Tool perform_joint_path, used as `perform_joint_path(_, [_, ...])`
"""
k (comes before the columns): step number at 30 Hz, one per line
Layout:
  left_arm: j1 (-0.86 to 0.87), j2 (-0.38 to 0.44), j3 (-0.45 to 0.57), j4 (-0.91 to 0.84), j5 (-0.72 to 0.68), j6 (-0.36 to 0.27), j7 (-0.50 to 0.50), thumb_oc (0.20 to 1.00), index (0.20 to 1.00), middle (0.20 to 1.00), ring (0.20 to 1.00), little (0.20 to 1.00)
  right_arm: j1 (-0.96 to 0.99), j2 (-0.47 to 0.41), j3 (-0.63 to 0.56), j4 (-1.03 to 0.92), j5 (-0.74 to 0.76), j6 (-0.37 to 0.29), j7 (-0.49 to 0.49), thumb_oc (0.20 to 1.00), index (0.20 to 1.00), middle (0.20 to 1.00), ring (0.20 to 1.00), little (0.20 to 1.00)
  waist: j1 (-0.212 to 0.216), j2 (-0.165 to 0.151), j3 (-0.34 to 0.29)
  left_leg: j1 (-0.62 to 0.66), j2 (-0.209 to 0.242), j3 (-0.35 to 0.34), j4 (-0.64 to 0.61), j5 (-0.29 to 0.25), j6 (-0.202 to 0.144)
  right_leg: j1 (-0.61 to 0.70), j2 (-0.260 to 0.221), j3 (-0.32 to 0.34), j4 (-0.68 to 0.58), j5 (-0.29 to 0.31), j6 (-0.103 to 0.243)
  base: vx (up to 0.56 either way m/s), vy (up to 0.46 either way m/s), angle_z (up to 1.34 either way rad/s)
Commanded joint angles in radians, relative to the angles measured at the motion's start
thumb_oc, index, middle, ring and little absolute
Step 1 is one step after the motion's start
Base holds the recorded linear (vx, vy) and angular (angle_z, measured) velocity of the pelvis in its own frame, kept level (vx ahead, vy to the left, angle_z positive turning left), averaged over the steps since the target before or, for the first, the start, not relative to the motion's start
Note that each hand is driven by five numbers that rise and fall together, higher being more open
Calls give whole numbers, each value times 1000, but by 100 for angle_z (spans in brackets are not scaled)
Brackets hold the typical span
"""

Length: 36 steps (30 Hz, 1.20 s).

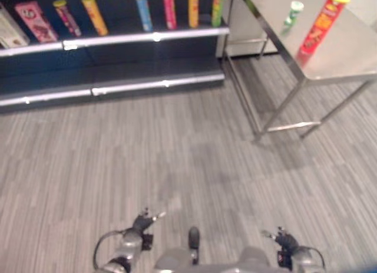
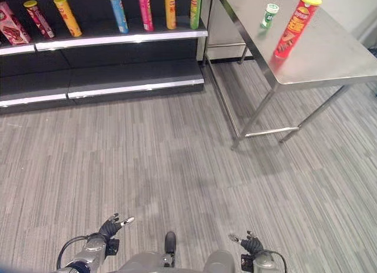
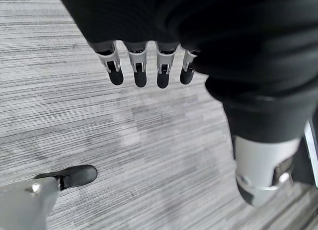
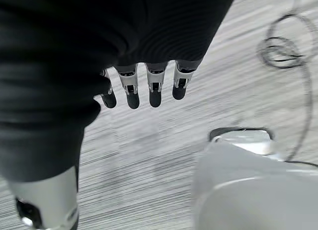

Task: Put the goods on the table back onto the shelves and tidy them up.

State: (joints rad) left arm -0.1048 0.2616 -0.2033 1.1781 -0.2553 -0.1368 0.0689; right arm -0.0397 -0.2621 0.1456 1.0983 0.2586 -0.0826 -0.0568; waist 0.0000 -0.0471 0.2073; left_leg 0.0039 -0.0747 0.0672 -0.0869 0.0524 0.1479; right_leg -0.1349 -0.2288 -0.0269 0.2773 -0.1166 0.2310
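Dark shelves (image 2: 118, 78) run along the far left, two tiers with pale front edges. The upper tier carries a pink box (image 2: 10, 24) at the far left, then upright tubes in a row with gaps between them: a dark pink tube (image 2: 39, 18), an orange tube (image 2: 67, 16), a blue tube (image 2: 118, 12), a pink tube (image 2: 145, 10), a yellow tube (image 2: 170, 9) and a green tube (image 2: 195, 9) near the shelf's right end. The lower tier looks bare. A wide stretch of grey striped carpet (image 2: 177, 167) lies open between the shelves and the robot.

The left robot hand (image 2: 112, 226) hangs low over the carpet, fingers straight and spread, holding nothing and touching nothing. The right robot hand (image 2: 250, 243) hangs the same way near the bottom right, fingers relaxed and apart, empty too.

At the right stands the metal counter (image 2: 330, 61), smooth and shiny, on thin tube legs with a low crossbar. It sits just beside the shelf end. On it stand a small green and white can (image 2: 269, 16) and, near it to the right, a tall red tube (image 2: 294, 26) with a yellow lid, upright, close to the front edge.
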Motion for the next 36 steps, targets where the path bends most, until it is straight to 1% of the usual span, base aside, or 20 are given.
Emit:
perform_joint_path(1, [-13,25,20,-27,13,-12,-1,1000,1000,1000,1000,1000,-29,-38,6,-10,50,-16,-13,1000,1000,1000,1000,1000,-55,-22,39,4,62,47,87,-152,-177,-24,140,-18,-154,117,-20,320,61,-25])
perform_joint_path(2, [-15,23,19,-23,16,-12,-3,1000,1000,1000,1000,1000,-27,-39,9,-7,56,-19,-14,1000,1000,1000,1000,1000,-64,-29,45,36,47,27,85,-173,-170,-53,180,-12,-188,129,-21,239,48,-5])
perform_joint_path(3, [-15,23,19,-23,16,-13,-3,1000,1000,1000,1000,1000,-27,-40,9,-7,57,-19,-14,1000,1000,1000,1000,1000,-65,-26,51,45,50,26,84,-177,-171,-44,183,-14,-190,127,-22,359,54,0])
perform_joint_path(6, [-16,2,19,-6,26,-9,-16,1000,1000,1000,1000,1000,-14,-46,12,2,65,-24,-11,1000,1000,1000,1000,1000,-89,-34,62,122,3,-63,101,-228,-161,-109,254,-15,-249,163,-23,421,28,19])
perform_joint_path(10, [0,-12,13,3,42,-9,-23,1000,1000,1000,1000,1000,11,-55,9,-7,59,-25,-5,1000,1000,1000,1000,1000,-107,-25,52,193,2,-141,127,-262,-170,-131,269,-41,-254,190,-34,428,-61,53])
perform_joint_path(13, [13,-18,10,11,54,-12,-25,1000,1000,1000,1000,1000,26,-64,16,-11,45,-28,2,1000,1000,1000,1000,1000,-108,-12,28,229,23,-159,180,-275,-198,-103,256,-89,-251,179,-68,501,-165,48])
perform_joint_path(14, [19,-26,10,13,58,-7,-24,1000,1000,1000,1000,1000,23,-65,23,-6,43,-26,7,1000,1000,1000,1000,1000,-109,5,19,218,45,-155,242,-228,-236,-75,260,-87,-251,168,-83,405,-138,32])
perform_joint_path(15, [19,-26,10,13,58,-7,-24,1000,1000,1000,1000,1000,23,-65,24,-6,43,-26,7,1000,1000,1000,1000,1000,-110,6,19,217,46,-156,244,-229,-236,-75,261,-88,-251,168,-83,471,-126,38])
perform_joint_path(16, [29,-31,11,9,52,-5,-25,1000,1000,1000,1000,1000,27,-70,15,-14,49,-27,8,1000,1000,1000,1000,1000,-114,25,17,166,85,-118,422,-100,-310,-33,259,-85,-248,138,-109,368,-93,46])
perform_joint_path(17, [31,-32,13,3,38,-5,-24,1000,1000,1000,1000,1000,19,-74,21,-14,61,-28,11,1000,1000,1000,1000,1000,-109,17,26,105,78,-111,567,-45,-329,-15,254,-74,-243,124,-128,476,-136,43])
perform_joint_path(19, [38,-34,17,-10,31,-1,-24,1000,1000,1000,1000,1000,8,-82,36,-15,61,-27,10,1000,1000,1000,1000,1000,-87,0,39,26,56,-110,750,3,-320,41,247,-48,-248,86,-153,360,-123,15])
perform_joint_path(21, [36,-34,14,-17,20,0,-15,1000,1000,1000,1000,1000,-9,-86,47,-2,50,-16,11,1000,1000,1000,1000,1000,-64,-19,62,-88,70,-68,868,-36,-282,97,220,-25,-257,68,-160,358,-97,-43])
perform_joint_path(22, [36,-39,14,-27,12,0,-17,1000,1000,1000,1000,1000,-18,-88,53,-8,47,-16,11,1000,1000,1000,1000,1000,-48,-29,71,-136,81,-44,850,-78,-260,127,206,-15,-265,55,-156,454,-28,-42])
perform_joint_path(24, [41,-43,3,-42,20,-3,-19,1000,1000,1000,1000,1000,-23,-89,65,-25,35,-10,16,1000,1000,1000,1000,1000,-24,-23,79,-170,115,-7,664,-126,-244,178,187,-3,-276,29,-142,441,60,-34])
perform_joint_path(26, [53,-41,0,-46,27,-9,-17,1000,1000,1000,1000,1000,-27,-90,77,-36,29,-10,20,1000,1000,1000,1000,1000,-2,-10,72,-214,127,6,382,-90,-254,215,176,4,-295,4,-125,469,159,-33])
perform_joint_path(28, [62,-41,-1,-36,33,-10,-13,1000,1000,1000,1000,1000,-26,-86,77,-38,18,-11,24,1000,1000,1000,1000,1000,30,15,58,-243,125,-43,155,1,-283,265,180,19,-306,-22,-107,451,178,-21])
perform_joint_path(30, [62,-44,-2,-29,34,-11,-14,1000,1000,1000,1000,1000,-22,-85,72,-31,11,-15,29,1000,1000,1000,1000,1000,32,18,56,-249,121,-36,105,31,-299,296,165,18,-307,-36,-94,360,174,-18])
perform_joint_path(32, [70,-48,-2,-14,38,-15,-21,1000,1000,1000,1000,1000,-29,-83,86,-26,-17,-16,43,1000,1000,1000,1000,1000,40,39,35,-208,131,-36,54,35,-290,302,150,40,-297,-58,-70,455,302,-37])
perform_joint_path(34, [62,-41,2,-19,29,-21,-20,1000,1000,1000,1000,1000,-43,-72,90,-27,-26,-9,48,1000,1000,1000,1000,1000,49,18,34,-213,105,-55,107,13,-273,282,94,48,-273,-26,-38,338,273,-90])
perform_joint_path(36, [53,-32,12,-24,23,-20,-19,1000,1000,1000,1000,1000,-55,-64,90,-28,-26,-5,51,1000,1000,1000,1000,1000,52,-1,34,-195,96,-29,126,-22,-252,239,41,79,-214,36,-5,300,206,-75])
